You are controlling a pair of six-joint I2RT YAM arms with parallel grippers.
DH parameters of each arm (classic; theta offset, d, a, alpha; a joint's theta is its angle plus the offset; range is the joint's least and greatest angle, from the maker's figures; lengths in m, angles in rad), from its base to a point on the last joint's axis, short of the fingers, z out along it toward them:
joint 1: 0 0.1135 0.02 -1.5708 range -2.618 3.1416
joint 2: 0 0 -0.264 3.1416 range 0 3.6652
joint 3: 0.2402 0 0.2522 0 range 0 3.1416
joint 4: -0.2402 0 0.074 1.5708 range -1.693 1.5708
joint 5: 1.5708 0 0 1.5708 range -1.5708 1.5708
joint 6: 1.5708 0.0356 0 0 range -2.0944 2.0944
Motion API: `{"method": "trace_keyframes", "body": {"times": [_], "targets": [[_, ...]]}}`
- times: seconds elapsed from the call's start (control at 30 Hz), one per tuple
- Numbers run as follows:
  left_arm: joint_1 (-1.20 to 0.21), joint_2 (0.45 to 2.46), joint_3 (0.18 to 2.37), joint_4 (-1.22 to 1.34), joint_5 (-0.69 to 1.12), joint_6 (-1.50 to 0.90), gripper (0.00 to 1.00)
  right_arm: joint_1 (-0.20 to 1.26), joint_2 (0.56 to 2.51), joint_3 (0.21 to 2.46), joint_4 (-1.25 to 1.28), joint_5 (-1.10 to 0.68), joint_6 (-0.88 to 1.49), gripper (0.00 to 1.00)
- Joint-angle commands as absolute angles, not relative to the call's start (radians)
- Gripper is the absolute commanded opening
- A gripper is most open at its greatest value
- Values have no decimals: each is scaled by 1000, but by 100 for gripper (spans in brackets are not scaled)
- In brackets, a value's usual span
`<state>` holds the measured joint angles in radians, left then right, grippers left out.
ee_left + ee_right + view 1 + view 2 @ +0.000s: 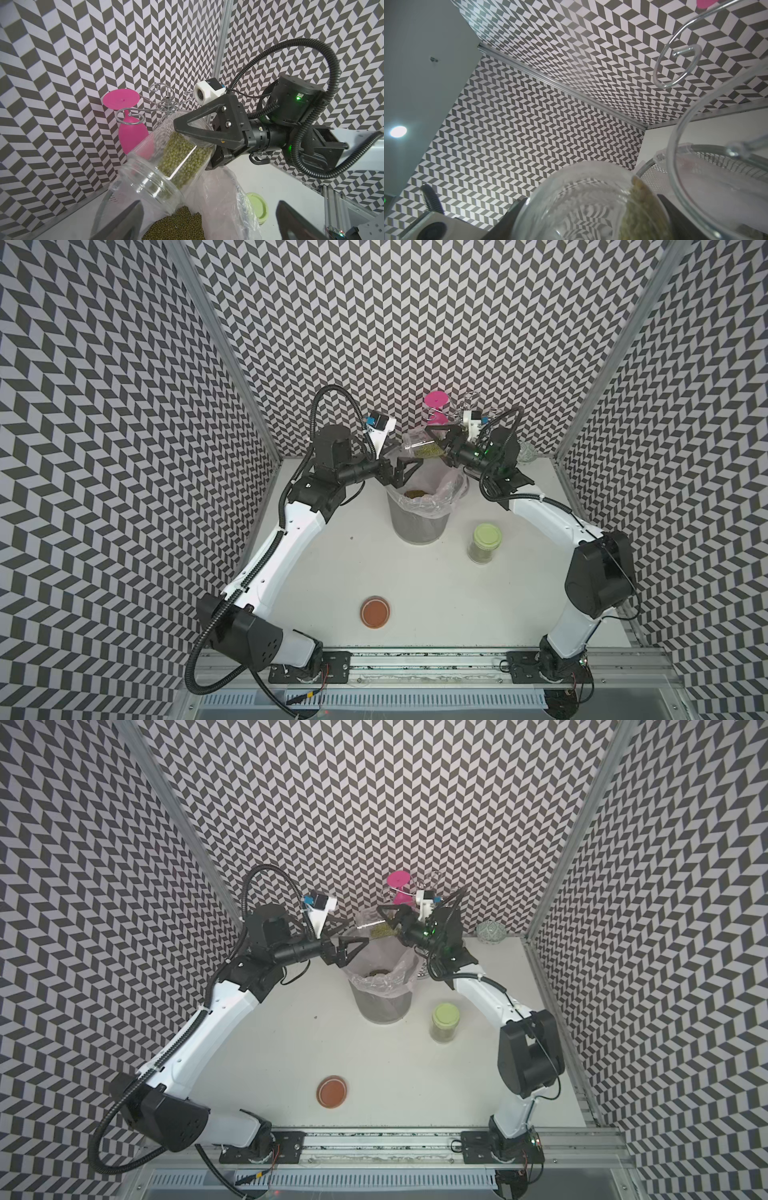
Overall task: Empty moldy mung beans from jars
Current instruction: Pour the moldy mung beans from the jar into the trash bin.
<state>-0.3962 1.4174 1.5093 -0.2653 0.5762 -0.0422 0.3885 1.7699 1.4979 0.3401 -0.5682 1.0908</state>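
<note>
- In both top views the right pincer (437,443) is clenching the closed end of the open jar (417,444) and tipping it, mouth toward the left, above the far rim of the bin (419,526). This is likely so that the mung beans (428,452) slide down into the liner, where a brownish heap is already lying.
- In a top view the left pincer (351,935) is hovering just left of the jar's mouth. Its jaws are spread wide and are holding nothing, so it is probably just standing clear of the pour.
- The green-lidded jar (482,543) is standing upright and closed on the table (415,593), right of the bin, apparently waiting its turn. The orange-brown lid (375,612) is lying at the near side, well apart from both jars.
- In the left wrist view the open jar (153,172) is slanting mouth-down over the bin's plastic liner (224,197).
- The beans (182,155) are gathering along its lower wall toward the neck.
- The right pincer (205,145) is gripping the jar's base, one finger above and one below.
- The left pincer's own fingers (133,218) are showing far apart, with nothing between them.
- In the right wrist view the camera is looking through the jar's glass bottom (581,207), which is sitting between the dark fingers (668,209). The beans (639,209) are bunching at one side, and the bin's mesh wall (695,164) is showing beyond.
</note>
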Motion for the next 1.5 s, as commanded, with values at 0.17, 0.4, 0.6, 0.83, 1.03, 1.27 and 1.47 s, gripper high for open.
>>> {"method": "trace_keyframes", "body": {"times": [0.17,0.4,0.6,0.83,1.03,1.27,1.47], "targets": [[-383,1377,1477,-313,509,-16,100,390,1808,1593,259,-522,857,66],[-376,1364,1460,-330,497,-9,99,395,1812,1649,104,-498,661,66],[-376,1358,1442,-325,496,-14,100,435,1817,1740,-52,-440,470,66],[-377,1333,1425,-322,484,-23,100,486,1850,1824,-180,-389,339,66],[-374,1314,1404,-327,474,-19,99,520,1894,1884,-269,-353,278,66],[-371,1287,1377,-313,456,-32,100,554,1907,1938,-360,-269,186,66],[-367,1269,1351,-300,427,-50,100,592,1892,1988,-426,-185,114,66]]}}
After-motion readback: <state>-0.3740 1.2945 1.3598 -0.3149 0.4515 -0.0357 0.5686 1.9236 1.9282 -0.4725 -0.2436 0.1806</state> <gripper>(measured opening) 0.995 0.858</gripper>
